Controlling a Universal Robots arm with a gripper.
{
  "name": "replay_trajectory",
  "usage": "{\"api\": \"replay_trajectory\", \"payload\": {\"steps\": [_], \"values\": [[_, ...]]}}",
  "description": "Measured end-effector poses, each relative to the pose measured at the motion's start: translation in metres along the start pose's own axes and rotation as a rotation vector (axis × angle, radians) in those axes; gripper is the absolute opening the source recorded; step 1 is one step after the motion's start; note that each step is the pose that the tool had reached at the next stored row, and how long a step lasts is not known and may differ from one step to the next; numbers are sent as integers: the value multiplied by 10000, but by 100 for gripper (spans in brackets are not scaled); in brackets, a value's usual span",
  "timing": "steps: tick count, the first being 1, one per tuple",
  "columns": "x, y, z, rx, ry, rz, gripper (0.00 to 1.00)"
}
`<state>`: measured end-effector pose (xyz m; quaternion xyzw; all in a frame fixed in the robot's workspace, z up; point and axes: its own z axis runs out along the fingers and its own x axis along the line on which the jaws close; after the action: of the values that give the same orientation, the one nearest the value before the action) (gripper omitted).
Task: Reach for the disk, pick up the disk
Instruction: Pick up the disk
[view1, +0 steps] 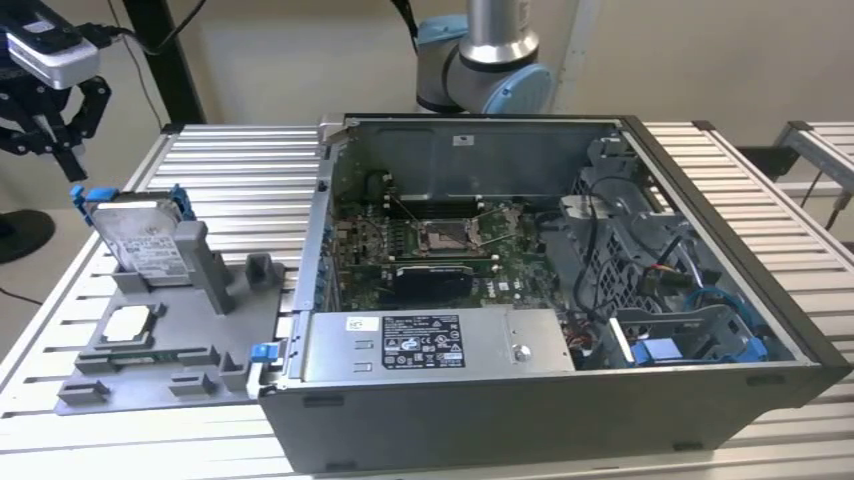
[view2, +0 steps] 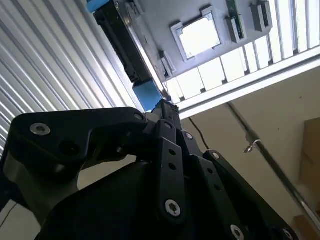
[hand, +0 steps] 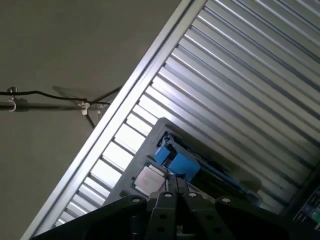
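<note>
The disk (view1: 138, 240) stands on edge in a grey holder (view1: 200, 300) at the exterior view's left, its silver face and white label framed by blue rails. My gripper (view1: 71, 166) hangs above and a little to the left of it, fingers shut together with nothing between them and apart from the disk. In the second wrist view the shut fingertips (view2: 167, 107) point at the disk's dark edge (view2: 125, 50) and its blue rail end. In the first wrist view the fingertips (hand: 170, 184) sit just before the disk's blue rail (hand: 181, 164).
A small white-topped chip (view1: 130, 322) lies in the grey holder near the disk. The open computer case (view1: 561, 400) stands to the exterior view's right of the holder, on the slatted metal table (view1: 227, 170). The arm's base (view1: 483, 60) rises behind the case.
</note>
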<state>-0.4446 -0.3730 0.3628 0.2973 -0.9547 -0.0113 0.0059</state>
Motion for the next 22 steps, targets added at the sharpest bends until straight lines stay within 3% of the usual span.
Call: {"api": "replay_trajectory", "payload": {"steps": [22], "values": [[11, 8, 1, 59, 74, -3728, 0]]}}
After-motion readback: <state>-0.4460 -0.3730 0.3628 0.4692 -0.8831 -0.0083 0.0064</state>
